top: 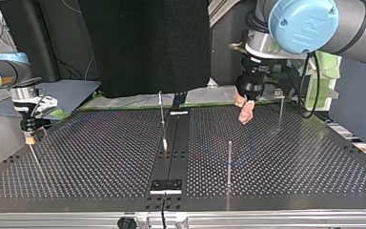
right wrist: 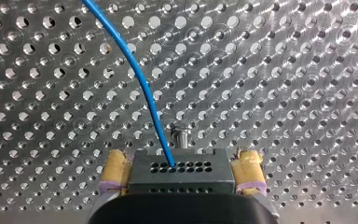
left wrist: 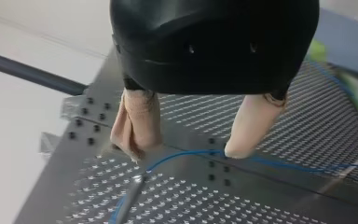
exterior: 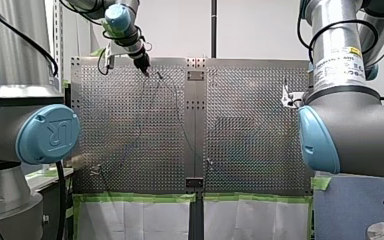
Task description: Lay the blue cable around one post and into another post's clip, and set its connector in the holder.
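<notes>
While my right gripper (right wrist: 181, 162) pinches the dark grey perforated connector block (right wrist: 179, 173) of the thin blue cable (right wrist: 140, 81), my left gripper (left wrist: 182, 150) hangs spread over it

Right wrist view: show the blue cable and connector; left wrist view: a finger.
blue cable (right wrist: 136, 72), right wrist view, middle of its curve.
connector (right wrist: 179, 170), right wrist view, its holed face.
left fingers (left wrist: 137, 121), left wrist view, one finger's beige pad.

Two grippers are seen: my left gripper (left wrist: 184, 151) and my right gripper (right wrist: 181, 161). One blue cable (right wrist: 141, 79), one connector (right wrist: 179, 175) and four posts (top: 229, 162) (top: 280, 107) (top: 162, 114) (top: 35, 155) are counted.
</notes>
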